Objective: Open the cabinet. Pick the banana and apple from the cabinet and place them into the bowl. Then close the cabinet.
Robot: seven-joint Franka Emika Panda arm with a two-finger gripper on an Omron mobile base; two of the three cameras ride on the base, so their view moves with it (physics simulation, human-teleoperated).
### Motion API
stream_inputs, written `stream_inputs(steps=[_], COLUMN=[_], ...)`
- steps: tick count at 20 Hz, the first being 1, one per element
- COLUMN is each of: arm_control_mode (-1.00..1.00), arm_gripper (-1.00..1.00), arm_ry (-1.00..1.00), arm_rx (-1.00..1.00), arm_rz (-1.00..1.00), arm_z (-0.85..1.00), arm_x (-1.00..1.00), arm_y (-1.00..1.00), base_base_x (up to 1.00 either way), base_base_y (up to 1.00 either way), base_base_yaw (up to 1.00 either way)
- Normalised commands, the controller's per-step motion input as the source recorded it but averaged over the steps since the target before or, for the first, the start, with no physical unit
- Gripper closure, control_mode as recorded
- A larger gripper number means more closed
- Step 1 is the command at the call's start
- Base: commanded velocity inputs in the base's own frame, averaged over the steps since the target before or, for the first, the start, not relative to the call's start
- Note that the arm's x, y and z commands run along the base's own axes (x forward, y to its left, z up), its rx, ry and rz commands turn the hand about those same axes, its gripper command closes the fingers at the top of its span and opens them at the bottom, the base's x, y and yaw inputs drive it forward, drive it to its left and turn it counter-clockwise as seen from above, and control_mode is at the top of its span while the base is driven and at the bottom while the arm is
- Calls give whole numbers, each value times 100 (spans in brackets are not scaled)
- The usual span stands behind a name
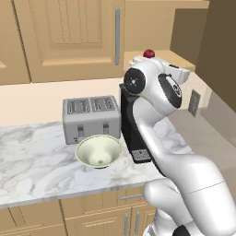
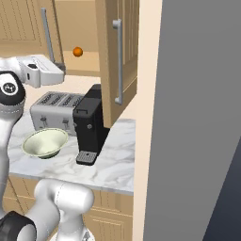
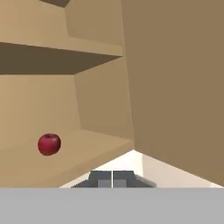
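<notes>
Tool (image 3: 112, 178) tips pressed together, nothing between them, sits at the mouth of the open cabinet (image 3: 175, 87), aimed into its lower shelf.

Cabinet: right door (image 2: 117, 61) swung out over the coffee machine (image 2: 90, 124), left door (image 1: 69, 37) shut. Marble surface (image 1: 32, 161) below carries a toaster (image 1: 91, 117), the coffee machine and the bowl (image 1: 98, 150). Bowl has nothing in it, stands just in front of the toaster, well below and to the left of the tool.

Apple (image 3: 49, 144) rests on the lower cabinet shelf, ahead of the tool and off to its left in the hand view, well apart from the tips. Round, so no axis to line up. Judgement: banana and apple steps both not yet done, the tips must part and the hand swing left and forward to reach the apple.

Small orange ball (image 2: 77, 52) on the shelf further back in the right base view is the apple.

Hard to make out: apple is half hidden behind the arm in the left base view. Can't locate the banana. Tips are in view near the hand view's lower edge.
</notes>
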Motion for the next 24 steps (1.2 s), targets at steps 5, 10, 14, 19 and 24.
stream_inputs(steps=[5,10,14,19,24], arm_control_mode=[-100,-100,-100,-100,-100], arm_gripper=[-100,-100,-100,-100,-100], arm_ry=[-10,-9,-5,-6,-6], arm_rx=[0,0,0,0,0], arm_rz=[24,14,10,7,5], arm_z=[-4,0,0,0,0], arm_x=[25,23,26,16,0], arm_y=[52,15,11,16,21], base_base_x=[0,0,0,0,0], base_base_y=[0,0,0,0,0], base_base_yaw=[0,0,0,0,0])
